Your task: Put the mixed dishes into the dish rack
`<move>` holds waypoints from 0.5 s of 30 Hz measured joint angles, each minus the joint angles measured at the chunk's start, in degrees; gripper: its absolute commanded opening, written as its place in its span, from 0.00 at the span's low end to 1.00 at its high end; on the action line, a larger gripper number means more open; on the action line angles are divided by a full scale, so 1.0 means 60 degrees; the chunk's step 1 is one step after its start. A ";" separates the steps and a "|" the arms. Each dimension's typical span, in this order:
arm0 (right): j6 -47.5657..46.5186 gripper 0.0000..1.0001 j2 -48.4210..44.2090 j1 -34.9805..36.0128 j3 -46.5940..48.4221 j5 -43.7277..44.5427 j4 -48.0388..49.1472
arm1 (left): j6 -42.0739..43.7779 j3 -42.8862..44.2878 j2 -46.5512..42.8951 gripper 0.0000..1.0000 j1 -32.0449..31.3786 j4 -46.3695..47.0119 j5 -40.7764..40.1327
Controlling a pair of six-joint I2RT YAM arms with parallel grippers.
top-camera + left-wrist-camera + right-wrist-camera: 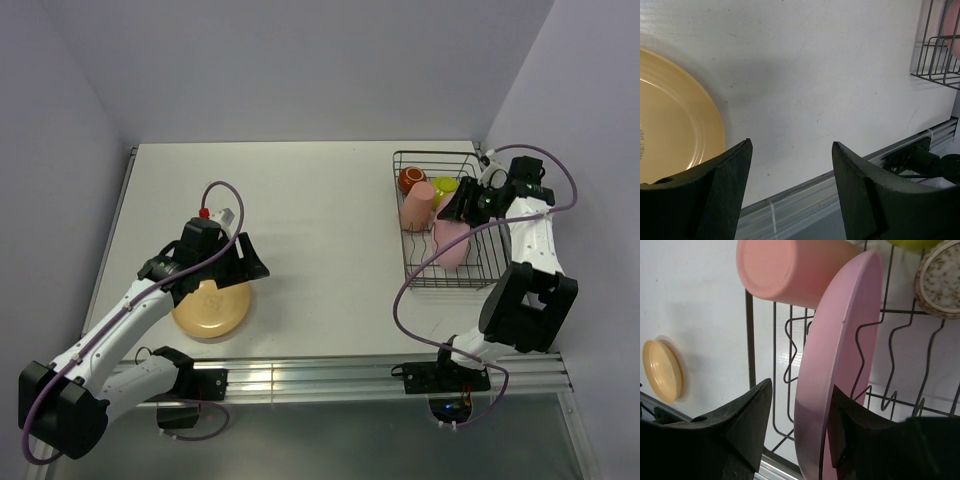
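Backing the parted right pincer (800, 387) straight off the round pink plastic plate (840, 340), we avoid tipping it; left pincer (791, 145) wide, empty.

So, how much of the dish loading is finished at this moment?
Done: the tumbler, mug, green bowl and small cup are in the rack. In hand: the pink plate stands in the rack between the open jaws of the right pincer. Left: the orange plate on the table, beside the open left pincer.
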 measured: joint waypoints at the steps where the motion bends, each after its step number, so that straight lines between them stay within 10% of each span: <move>1: 0.0007 0.55 -0.0018 0.0109 0.0000 0.0025 -0.0007 | -0.0004 0.0000 0.0000 0.71 0.0000 0.0000 0.0000; 15: 0.0532 0.71 -0.1133 0.0372 -0.0368 0.0656 0.0098 | -0.0208 0.0000 -0.0117 0.71 0.0000 -0.0069 -0.0004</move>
